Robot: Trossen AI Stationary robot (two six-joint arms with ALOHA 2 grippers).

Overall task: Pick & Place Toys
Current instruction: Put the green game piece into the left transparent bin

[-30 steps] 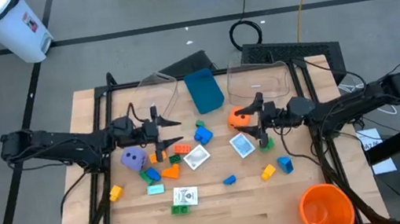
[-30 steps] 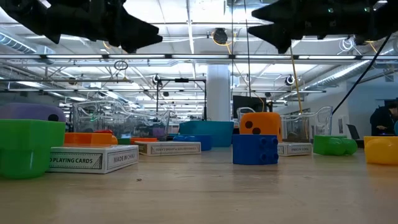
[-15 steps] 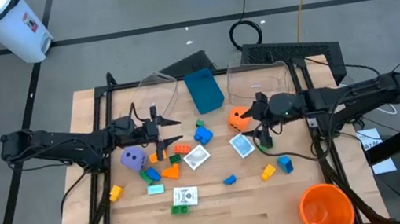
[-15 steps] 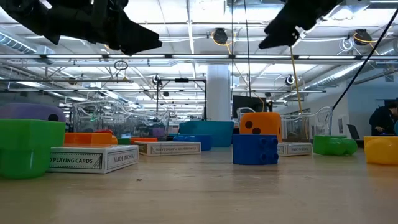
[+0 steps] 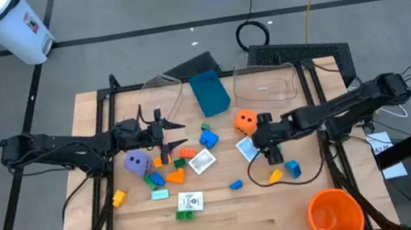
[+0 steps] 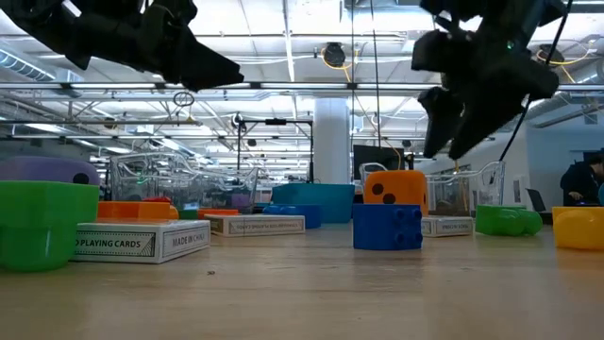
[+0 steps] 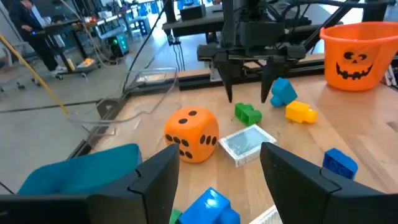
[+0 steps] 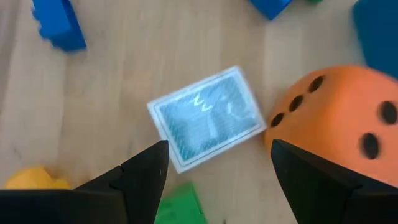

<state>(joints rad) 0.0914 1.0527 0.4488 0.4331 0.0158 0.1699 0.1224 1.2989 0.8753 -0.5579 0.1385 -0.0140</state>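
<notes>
in the low view the left gripper (image 6: pixel 203 66) is cut off by the upper edge, only dark undersides showing. the purple die (image 6: pixel 42 171) is cut by the side edge and half hidden behind the green brick (image 6: pixel 42 222). in the right wrist view the orange die (image 8: pixel 348 124) runs past the edge, and the yellow brick (image 8: pixel 28 179) is clipped at the corner. the card deck (image 8: pixel 208 117) print is too blurred to read.
</notes>
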